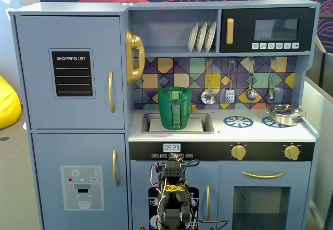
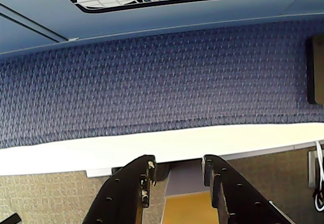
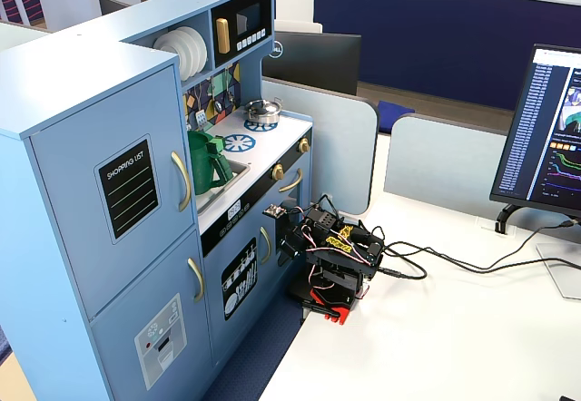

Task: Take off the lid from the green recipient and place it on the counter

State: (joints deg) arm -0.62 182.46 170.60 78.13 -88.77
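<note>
Fingers (image 2: 174, 171) apart, visible in wrist view only.

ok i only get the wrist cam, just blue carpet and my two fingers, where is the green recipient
Observer: The green recipient stands in the sink recess of the counter, left of the burner rings in a fixed view.
Operator: and where's the arm sitting
Observer: The arm is folded low on a white table, in front of the lower cabinet and below counter level.
Operator: lid on or off
Observer: A flat green top, apparently the lid, covers the rim.
Operator: anything near it
Observer: Only a silver pot, on the far right burner and well apart.
</note>
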